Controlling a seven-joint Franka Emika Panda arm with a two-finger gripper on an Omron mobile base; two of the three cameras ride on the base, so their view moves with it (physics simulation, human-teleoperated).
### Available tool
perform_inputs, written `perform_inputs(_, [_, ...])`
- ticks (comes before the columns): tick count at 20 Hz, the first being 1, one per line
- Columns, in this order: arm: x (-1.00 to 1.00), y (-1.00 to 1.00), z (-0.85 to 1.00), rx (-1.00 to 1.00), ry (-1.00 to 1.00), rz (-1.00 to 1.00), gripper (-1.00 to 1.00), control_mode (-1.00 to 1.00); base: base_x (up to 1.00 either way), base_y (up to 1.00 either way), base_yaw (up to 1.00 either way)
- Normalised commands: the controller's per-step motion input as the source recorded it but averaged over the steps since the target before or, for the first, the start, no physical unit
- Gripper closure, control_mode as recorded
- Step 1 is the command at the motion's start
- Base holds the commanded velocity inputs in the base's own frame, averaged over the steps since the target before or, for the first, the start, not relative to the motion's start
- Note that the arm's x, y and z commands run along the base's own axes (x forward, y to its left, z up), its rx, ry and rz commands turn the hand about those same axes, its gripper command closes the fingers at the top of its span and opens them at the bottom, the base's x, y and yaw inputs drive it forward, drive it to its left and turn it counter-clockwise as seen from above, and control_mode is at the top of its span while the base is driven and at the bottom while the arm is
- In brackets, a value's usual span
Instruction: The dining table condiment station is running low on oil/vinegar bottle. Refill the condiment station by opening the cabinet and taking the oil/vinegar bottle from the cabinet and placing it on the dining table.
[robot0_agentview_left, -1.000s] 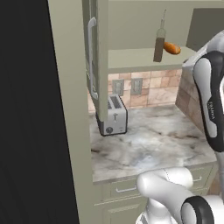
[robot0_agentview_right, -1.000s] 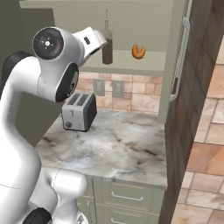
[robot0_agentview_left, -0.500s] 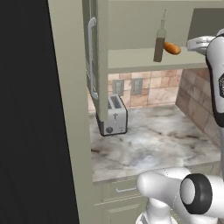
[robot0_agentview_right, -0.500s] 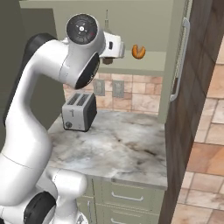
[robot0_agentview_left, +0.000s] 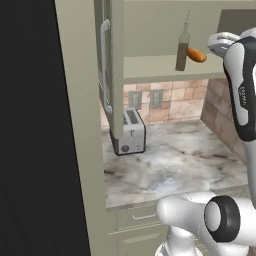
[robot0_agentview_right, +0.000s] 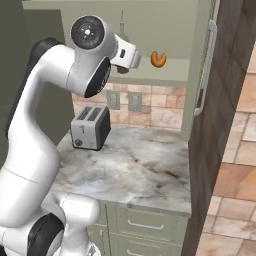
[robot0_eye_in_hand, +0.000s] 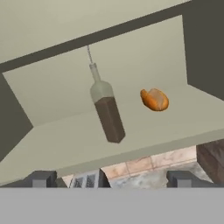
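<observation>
On the open cabinet (robot0_agentview_left: 150, 67) shelf | bottle (robot0_eye_in_hand: 105, 107) upright beside an orange bun (robot0_eye_in_hand: 154, 99), axis vertical | gripper (robot0_eye_in_hand: 111, 179) empty, fingers apart, bottle straight ahead, farther in and above

Hidden or cut off, as seen from my mount:

- My tool (robot0_eye_in_hand: 112, 179): fingertips in full view near the hand view's lower edge; gap wide, nothing between them. In the right base view my wrist covers it.
- Oil/vinegar bottle (robot0_agentview_left: 182, 51): in the right base view my wrist hides its body, leaving the thin neck (robot0_agentview_right: 121, 22).
- Cabinet (robot0_agentview_left: 150, 30): top cropped in both base views.
- Toaster (robot0_eye_in_hand: 86, 180): a sliver between my fingertips.
- Orange item (robot0_eye_in_hand: 154, 99) on the shelf: a bun, in plain view.
</observation>
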Motion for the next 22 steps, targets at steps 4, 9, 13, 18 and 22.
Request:
perform_inputs(4, [0.14, 0.00, -0.06, -0.01, -0.13, 0.04, -1.00, -1.00, 0.00, 0.00, 0.00])
perform_inputs(9, [0.37, 0.00, -0.17, 0.00, -0.02, 0.14, -1.00, -1.00, 0.00, 0.00, 0.00])
perform_inputs(13, [0.47, 0.00, -0.07, -0.01, 0.02, 0.18, -1.00, -1.00, 0.00, 0.00, 0.00])
perform_inputs(18, [0.46, 0.00, 0.00, -0.01, 0.12, 0.11, -1.00, -1.00, 0.00, 0.00, 0.00])
perform_inputs(22, [0.47, 0.00, 0.00, -0.05, 0.18, 0.07, -1.00, -1.00, 0.00, 0.00, 0.00])
